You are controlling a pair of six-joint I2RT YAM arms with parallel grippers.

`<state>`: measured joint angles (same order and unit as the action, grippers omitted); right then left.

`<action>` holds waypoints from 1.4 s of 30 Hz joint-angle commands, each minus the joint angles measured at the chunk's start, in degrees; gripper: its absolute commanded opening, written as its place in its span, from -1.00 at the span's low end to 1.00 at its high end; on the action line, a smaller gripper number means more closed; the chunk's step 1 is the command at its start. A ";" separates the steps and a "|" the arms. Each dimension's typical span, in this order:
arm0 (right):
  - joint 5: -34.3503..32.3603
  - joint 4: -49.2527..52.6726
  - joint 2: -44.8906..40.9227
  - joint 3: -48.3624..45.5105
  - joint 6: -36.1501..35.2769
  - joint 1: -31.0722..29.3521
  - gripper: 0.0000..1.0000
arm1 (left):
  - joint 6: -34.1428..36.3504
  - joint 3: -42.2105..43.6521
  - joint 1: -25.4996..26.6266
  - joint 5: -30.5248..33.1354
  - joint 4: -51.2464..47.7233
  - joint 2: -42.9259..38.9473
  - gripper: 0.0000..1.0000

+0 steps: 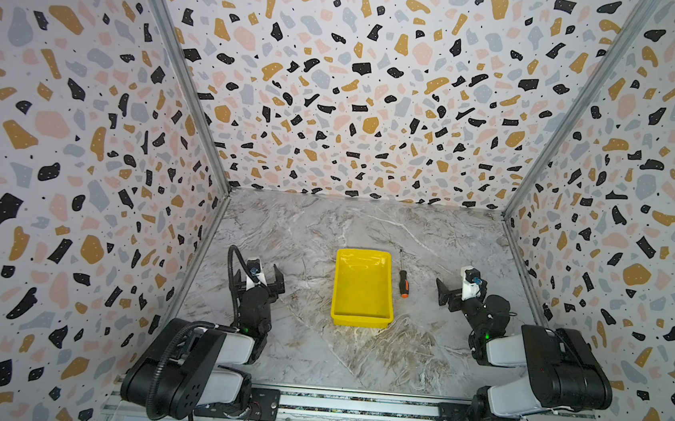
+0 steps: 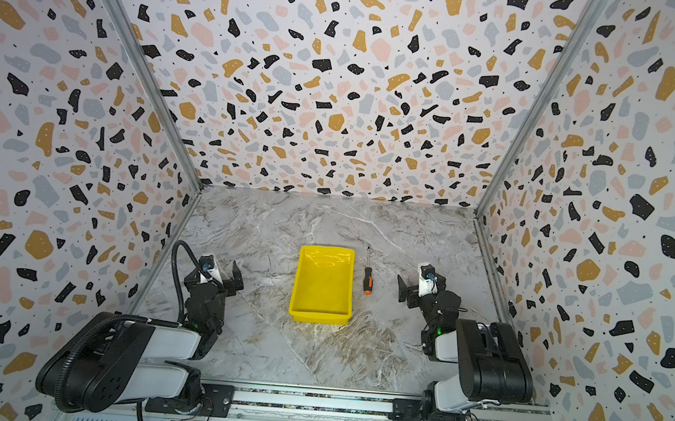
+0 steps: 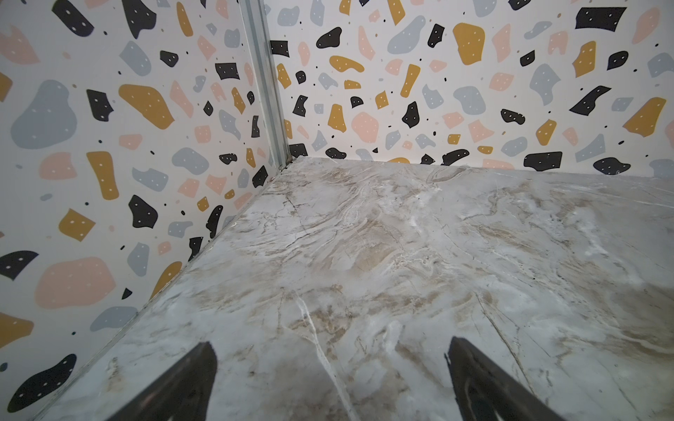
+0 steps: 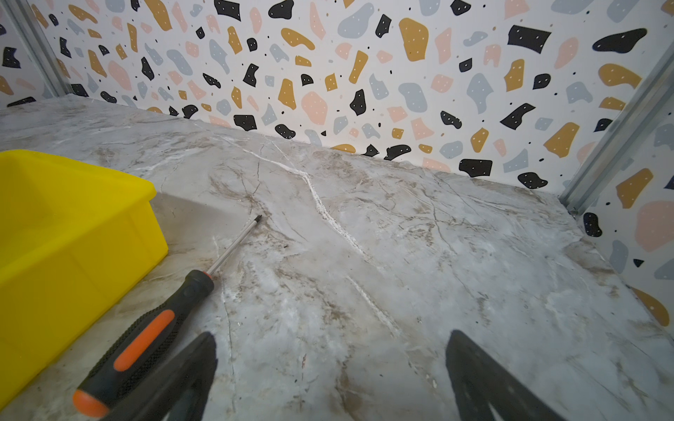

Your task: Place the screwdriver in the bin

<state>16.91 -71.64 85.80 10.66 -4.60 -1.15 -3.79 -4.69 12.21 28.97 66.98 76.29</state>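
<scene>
Plainly nothing is held yet. The screwdriver (image 1: 403,282) lies flat on the surface (image 1: 356,359), just beside the empty bin (image 1: 362,288) on the right arm's side, shaft pointing away from the arms. The right gripper (image 4: 332,339) is wide open and empty, near the handle but apart from it. The left gripper (image 3: 328,346) is open too, empty. This looks like the approach step — next, the right gripper needs to centre over the handle, lower, and close across it.
</scene>
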 commanded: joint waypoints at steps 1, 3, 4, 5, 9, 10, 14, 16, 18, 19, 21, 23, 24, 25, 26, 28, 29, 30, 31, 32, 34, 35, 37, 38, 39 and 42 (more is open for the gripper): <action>-0.39 -1.58 -1.10 -0.27 -0.45 -0.32 0.98 | 0.36 -0.94 -0.21 0.14 2.54 -0.53 0.99; -0.33 -1.57 -1.09 -0.28 -0.45 -0.29 0.98 | 0.36 -0.94 -0.17 0.13 2.54 -0.53 0.99; -0.34 -1.58 -1.07 -0.20 -0.39 -0.34 0.98 | 0.36 -0.91 -0.17 0.12 2.54 -0.56 0.99; -0.32 -1.57 -1.12 -0.13 -0.38 -0.27 0.98 | 0.36 -0.94 -0.21 0.18 2.53 -0.53 0.99; -0.31 -1.53 -1.07 -0.28 -0.41 -0.30 0.98 | 0.36 -0.94 -0.21 0.17 2.48 -0.53 1.00; -0.39 -1.75 -1.13 -0.41 -0.45 -0.33 0.98 | 0.36 -0.94 -0.17 0.18 2.54 -0.54 1.00; -5.21 -6.76 -2.54 -3.33 -0.66 -2.19 0.98 | 0.36 -0.85 -0.17 0.21 2.61 -0.61 1.00; -12.26 -8.24 -5.97 -5.54 0.09 -4.12 0.98 | 0.71 -1.87 -0.20 -0.44 1.02 -1.90 0.99; -18.94 0.85 -14.01 -5.38 0.78 -6.53 0.98 | 0.58 -8.18 -0.21 -0.84 -13.72 -6.02 0.99; -21.31 7.64 -18.15 -4.16 1.90 -7.82 0.98 | 0.40 -11.78 -0.18 -1.26 -21.36 -7.31 1.00; -25.87 22.66 -26.17 0.20 3.63 -10.79 0.98 | -1.32 -17.93 -0.15 -3.94 -32.60 -9.10 1.00; -29.94 33.98 -32.48 4.06 5.12 -13.96 0.98 | -3.18 -20.49 0.07 -8.74 -38.44 -11.59 1.00; -32.33 39.02 -35.53 5.60 7.72 -15.41 0.98 | -4.13 -20.97 0.27 -10.77 -40.82 -13.30 0.99; -33.57 43.41 -37.76 6.90 11.17 -15.96 0.98 | -5.19 -21.14 0.56 -11.14 -43.06 -15.08 0.99; -33.43 50.35 -40.17 8.71 17.05 -15.99 0.98 | -6.37 -21.21 0.85 -11.23 -45.60 -17.27 1.00; -32.85 61.24 -43.02 10.92 26.14 -15.90 0.98 | -8.39 -21.56 0.98 -10.50 -50.73 -21.31 0.99; -32.84 66.08 -43.99 10.71 29.54 -15.82 0.98 | -10.59 -21.21 1.04 -8.88 -53.24 -23.30 1.00; -34.05 68.05 -44.79 9.24 31.66 -15.82 0.98 | -14.46 -21.27 0.97 -7.16 -57.85 -25.03 1.00; -34.93 67.21 -45.46 7.19 32.38 -15.62 0.98 | -17.20 -21.86 0.96 -6.49 -62.83 -26.23 1.00; -34.39 65.81 -46.15 5.08 32.46 -15.02 0.98 | -19.71 -22.57 0.91 -7.37 -69.05 -27.48 0.99; -30.54 63.27 -47.11 2.33 32.97 -12.74 0.98 | -19.95 -20.89 0.97 -9.80 -69.18 -29.74 0.99; -28.42 62.16 -47.24 1.19 33.84 -11.39 0.98 | -19.75 -20.18 0.97 -10.42 -69.05 -30.79 1.00; -26.78 59.42 -47.06 -1.11 35.32 -9.38 0.98 | -20.64 -19.02 0.95 -10.52 -68.57 -32.73 0.99; -27.63 58.34 -46.57 -2.32 36.83 -8.68 0.98 | -21.30 -17.85 0.98 -10.39 -67.62 -33.50 0.99; -28.07 57.99 -46.23 -2.80 37.96 -7.69 0.98 | -22.03 -17.12 0.97 -9.86 -67.27 -33.93 0.99; -27.15 56.29 -45.30 -3.41 38.79 -6.01 0.98 | -22.94 -16.14 0.97 -9.77 -66.03 -32.96 1.00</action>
<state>-11.33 -12.49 40.36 6.81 30.59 -8.23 -24.21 -21.71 13.06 19.51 1.02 42.89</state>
